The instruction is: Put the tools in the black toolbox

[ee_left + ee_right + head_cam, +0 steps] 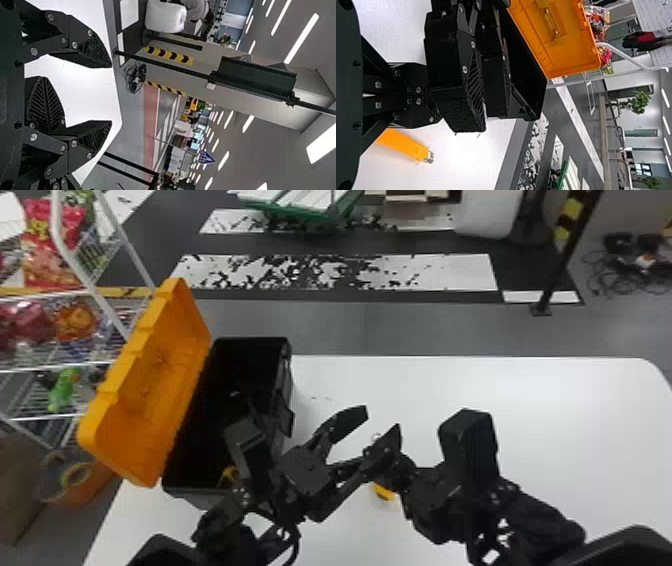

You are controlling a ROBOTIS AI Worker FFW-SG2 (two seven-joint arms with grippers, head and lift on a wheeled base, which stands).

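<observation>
Blk toolbox [286,390] open, orange lid [165,355] ribbed; sm. yellow item [229,472] inside. Slim orange tool [403,144] w/ metal tip on white table [550,415]. L gripper [382,419] wide; R gripper [402,472] narrow, tips hidden.

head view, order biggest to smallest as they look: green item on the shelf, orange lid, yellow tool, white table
1. white table
2. orange lid
3. green item
4. yellow tool, partly hidden

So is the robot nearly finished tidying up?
Not quite, I think. The toolbox is open, and something yellow is already inside. The left gripper is open and empty. An orange tool with a metal tip on the white table still looks left to pack.
</observation>
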